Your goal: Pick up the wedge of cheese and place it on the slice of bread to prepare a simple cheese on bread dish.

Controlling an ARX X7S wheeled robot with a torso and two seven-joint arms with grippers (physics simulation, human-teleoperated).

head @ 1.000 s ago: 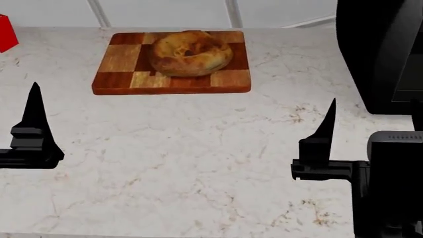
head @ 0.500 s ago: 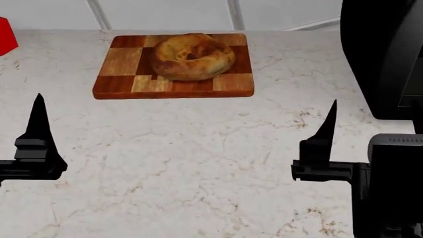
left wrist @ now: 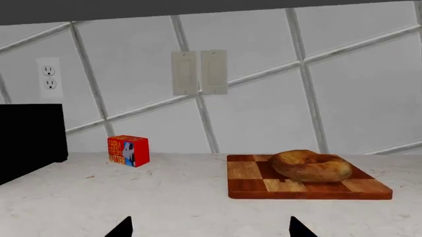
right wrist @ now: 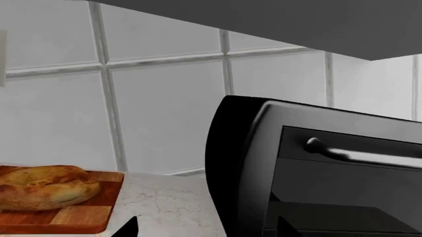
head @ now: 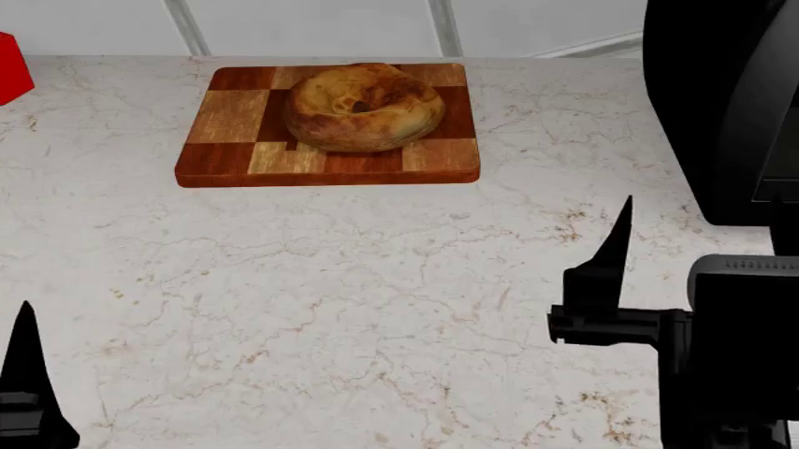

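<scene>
The slice of bread (head: pixel 362 106) is a round golden-brown loaf lying on a checkered wooden cutting board (head: pixel 225 122) at the back of the counter. It also shows in the left wrist view as the bread (left wrist: pixel 310 165) and in the right wrist view as the bread (right wrist: pixel 46 187). The wedge of cheese is out of view. My left gripper (head: pixel 25 323) hangs at the near left edge, well short of the board. Its fingers are wide apart in the left wrist view, left gripper (left wrist: pixel 211 229), with only bare counter between them. My right gripper (head: pixel 622 220) stands open at the right, right gripper (right wrist: pixel 207 228), holding nothing.
A bright red box (head: pixel 10 65) stands at the far left by the tiled wall, red box (left wrist: pixel 128 150). A large black oven (head: pixel 724 103) fills the right side close to my right arm, oven (right wrist: pixel 316 182). Another black appliance (left wrist: pixel 29 138) sits at the left.
My left gripper has pulled back toward the near edge of the counter, dropping low in the head view. The right gripper and the bread have stayed put.
</scene>
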